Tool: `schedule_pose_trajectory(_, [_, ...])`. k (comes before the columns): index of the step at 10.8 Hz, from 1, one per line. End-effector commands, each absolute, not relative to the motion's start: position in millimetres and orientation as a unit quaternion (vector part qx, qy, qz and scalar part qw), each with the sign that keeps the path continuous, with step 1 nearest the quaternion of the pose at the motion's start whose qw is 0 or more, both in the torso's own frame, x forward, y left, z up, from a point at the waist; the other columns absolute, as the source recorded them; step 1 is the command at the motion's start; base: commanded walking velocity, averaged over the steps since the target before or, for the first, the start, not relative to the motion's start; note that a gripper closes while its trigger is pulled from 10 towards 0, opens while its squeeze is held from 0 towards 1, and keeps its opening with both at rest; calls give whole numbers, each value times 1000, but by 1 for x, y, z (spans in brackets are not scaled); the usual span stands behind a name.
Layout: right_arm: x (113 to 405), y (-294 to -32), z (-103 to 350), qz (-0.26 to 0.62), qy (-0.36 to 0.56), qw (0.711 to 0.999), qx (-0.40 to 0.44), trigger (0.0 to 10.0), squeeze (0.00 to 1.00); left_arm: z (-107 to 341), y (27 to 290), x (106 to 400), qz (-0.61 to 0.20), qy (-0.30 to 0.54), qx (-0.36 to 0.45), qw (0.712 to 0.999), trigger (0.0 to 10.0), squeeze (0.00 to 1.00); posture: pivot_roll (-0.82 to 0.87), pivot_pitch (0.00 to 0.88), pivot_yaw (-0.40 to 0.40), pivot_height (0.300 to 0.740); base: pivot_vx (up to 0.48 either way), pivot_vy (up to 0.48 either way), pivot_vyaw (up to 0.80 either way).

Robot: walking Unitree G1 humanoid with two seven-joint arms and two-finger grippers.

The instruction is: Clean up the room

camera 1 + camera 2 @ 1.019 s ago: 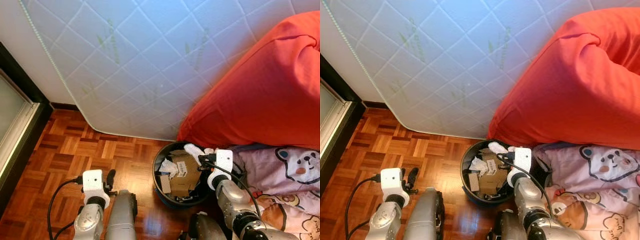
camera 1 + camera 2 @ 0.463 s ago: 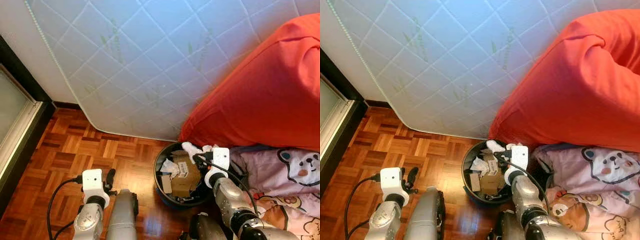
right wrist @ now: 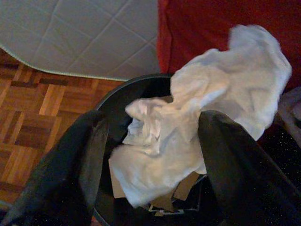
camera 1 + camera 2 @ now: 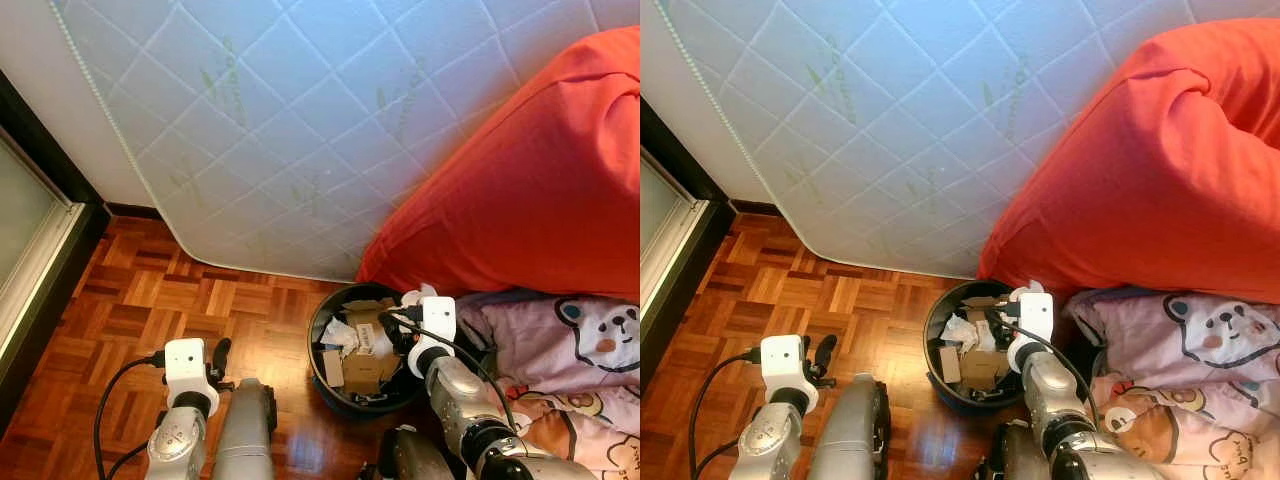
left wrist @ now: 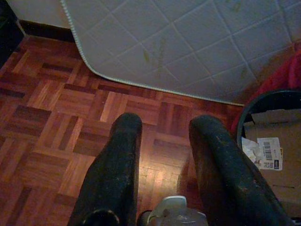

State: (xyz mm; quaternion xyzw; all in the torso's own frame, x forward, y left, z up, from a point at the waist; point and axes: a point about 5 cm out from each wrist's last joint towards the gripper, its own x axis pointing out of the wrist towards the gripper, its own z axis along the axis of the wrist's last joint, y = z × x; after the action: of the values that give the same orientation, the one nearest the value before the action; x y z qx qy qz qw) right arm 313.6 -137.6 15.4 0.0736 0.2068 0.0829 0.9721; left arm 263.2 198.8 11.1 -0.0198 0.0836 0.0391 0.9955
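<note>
Right claw (image 3: 150,155) sits over the black trash bin (image 3: 110,106), fingers spread wide with a crumpled white tissue (image 3: 202,108) lying between them (whether the pads actually press it, cannot tell). The tissue hangs above the bin's opening, just over the cardboard already inside. In the head view the right claw (image 4: 395,322) is at the bin's (image 4: 330,395) right rim, close to the red bedding.

Bin stands on the parquet floor (image 4: 140,300), full of cardboard boxes (image 4: 362,365) and scraps of white paper (image 4: 340,335). One box carries a barcode label (image 5: 265,153).

Left claw (image 5: 162,155) is low over the parquet, fingers parted wide, nothing between them; in the head view the left claw (image 4: 218,358) is left of the bin and apart from it.

A white quilted mattress (image 4: 300,130) leans upright behind the bin. A red pillow or duvet (image 4: 530,190) bulges at right, above a pink blanket with bear prints (image 4: 580,340). Dark door frame (image 4: 40,170) at far left.
</note>
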Motion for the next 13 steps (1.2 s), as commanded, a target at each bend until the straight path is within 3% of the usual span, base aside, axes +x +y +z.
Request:
schedule_pose_trajectory(1, [304, -140, 5, 82, 233, 967, 64, 10000, 1000, 3, 199, 256, 43, 104, -23, 993, 10000, 0, 299, 274, -51, 642, 0, 0, 0])
schedule_pose_trajectory(5, [300, -138, 0, 117, 246, 962, 26, 10000, 1000, 4, 198, 258, 44, 103, -25, 993, 10000, 0, 294, 271, -60, 642, 0, 0, 0])
schedule_pose_trajectory(8, [295, -130, -4, 163, 261, 948, 78, 10000, 1000, 5, 197, 259, 47, 101, -27, 993, 10000, 0, 298, 272, -67, 642, 0, 0, 0])
schedule_pose_trajectory(9, [292, -130, -6, 168, 269, 946, 66, 10000, 753, 4, 197, 259, 49, 101, -27, 993, 10000, 0, 302, 272, -67, 642, 0, 0, 0])
schedule_pose_trajectory(10, [292, -132, -6, 159, 268, 949, 56, 10000, 0, 4, 197, 259, 49, 101, -27, 993, 10000, 0, 301, 273, -67, 642, 0, 0, 0])
schedule_pose_trajectory(13, [295, -156, -5, 61, 260, 963, 28, 10000, 0, 1, 199, 259, 47, 116, -21, 992, 10000, 0, 294, 255, -61, 642, 0, 0, 0])
